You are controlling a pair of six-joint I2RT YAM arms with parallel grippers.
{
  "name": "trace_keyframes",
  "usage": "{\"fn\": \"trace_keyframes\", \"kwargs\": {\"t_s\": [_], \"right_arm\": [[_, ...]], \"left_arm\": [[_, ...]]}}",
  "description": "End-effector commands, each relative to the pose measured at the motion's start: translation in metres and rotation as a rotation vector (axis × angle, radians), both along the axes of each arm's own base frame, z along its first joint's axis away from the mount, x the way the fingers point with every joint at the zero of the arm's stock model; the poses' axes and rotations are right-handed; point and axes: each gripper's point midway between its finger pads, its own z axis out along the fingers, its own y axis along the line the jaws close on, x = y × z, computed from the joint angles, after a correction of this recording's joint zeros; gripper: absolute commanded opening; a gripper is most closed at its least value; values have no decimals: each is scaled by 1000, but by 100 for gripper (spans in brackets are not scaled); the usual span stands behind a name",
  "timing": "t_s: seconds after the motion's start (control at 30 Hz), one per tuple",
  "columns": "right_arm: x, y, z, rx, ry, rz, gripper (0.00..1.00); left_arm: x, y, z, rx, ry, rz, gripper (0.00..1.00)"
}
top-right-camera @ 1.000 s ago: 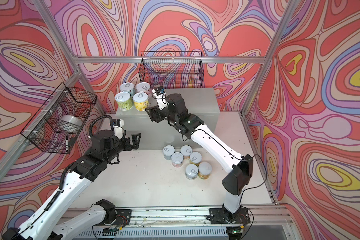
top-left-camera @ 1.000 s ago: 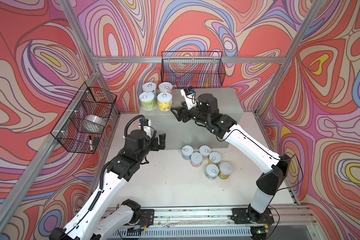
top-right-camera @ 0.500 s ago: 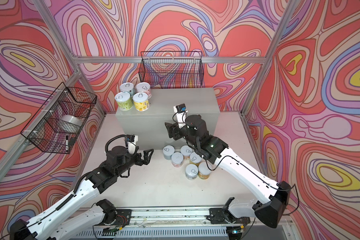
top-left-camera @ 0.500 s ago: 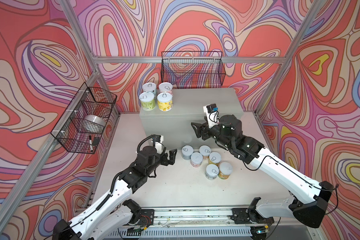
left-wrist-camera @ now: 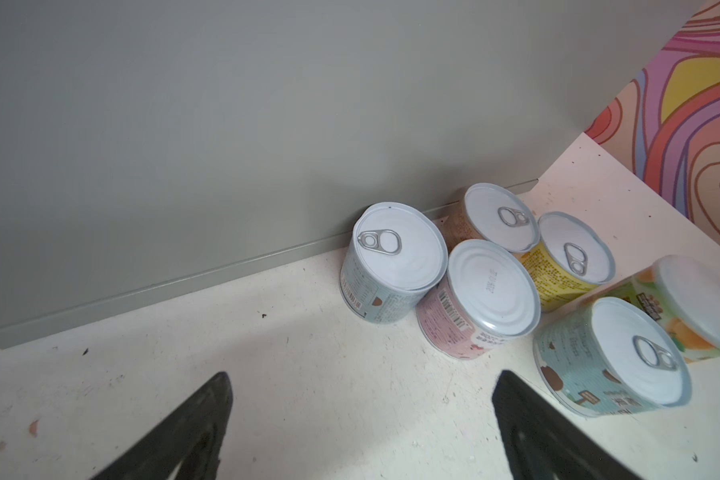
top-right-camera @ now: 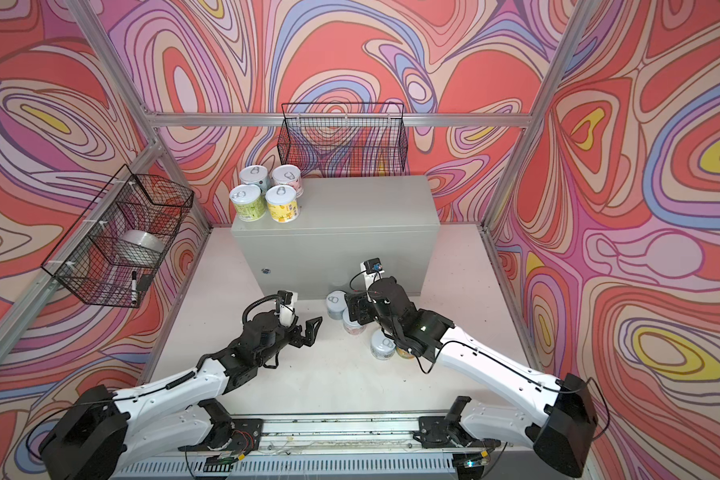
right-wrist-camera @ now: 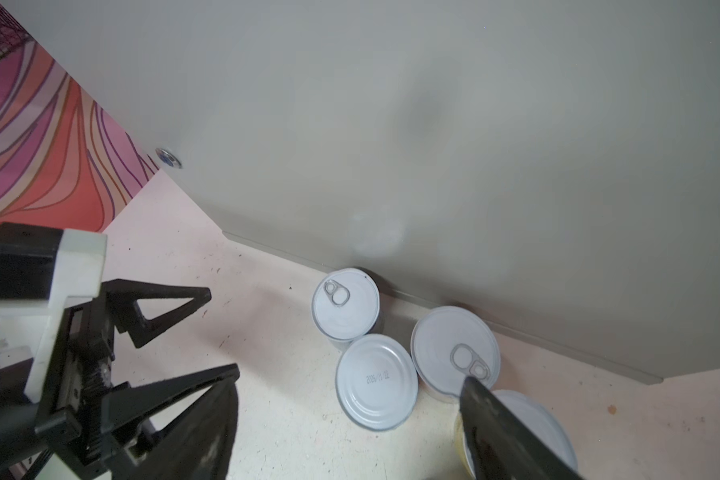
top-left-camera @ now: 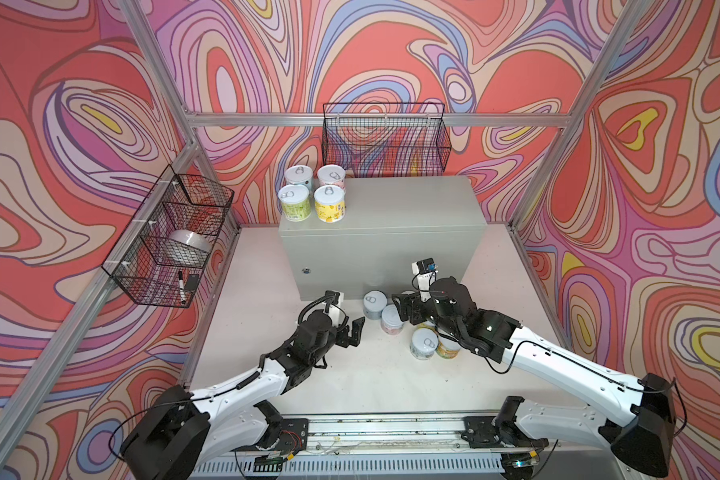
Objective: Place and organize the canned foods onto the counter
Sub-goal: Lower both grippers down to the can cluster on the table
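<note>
Showing date stamp [left-wrist-camera: 491, 284] on pink can [left-wrist-camera: 445, 324]: wrist cams, not top.

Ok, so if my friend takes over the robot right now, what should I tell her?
Left gripper: open, empty, low over the table beside the loose cans.
Right gripper: open, empty, above those cans.
Done: four cans stand in a square block at the back-left corner of the counter in the top views.
Left: six cans stand on the table by the counter's front. The pink one is upside down. All six need lifting up and lining up with the others.
</note>
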Motion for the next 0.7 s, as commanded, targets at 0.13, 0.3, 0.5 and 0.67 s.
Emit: {"fn": "trace_keyframes", "kwargs": {"t_s": [0.13,0.3,0.5,0.67], "right_arm": [[5,-3,-13,27,15,-68,85],[5,-5,-18,24,20,-84,84],[6,-6,-24,45,26,-103,85],[6,-8,-25,44,22,-111,84]], "left_arm": [[20,-23,-17,-15,-44,-22,97],[26,-34,-33,-28,-20,-37,96],[31,-41,-64,-21,14,-25,93],[35,-42,-72,-38,9,-8,91]]}}
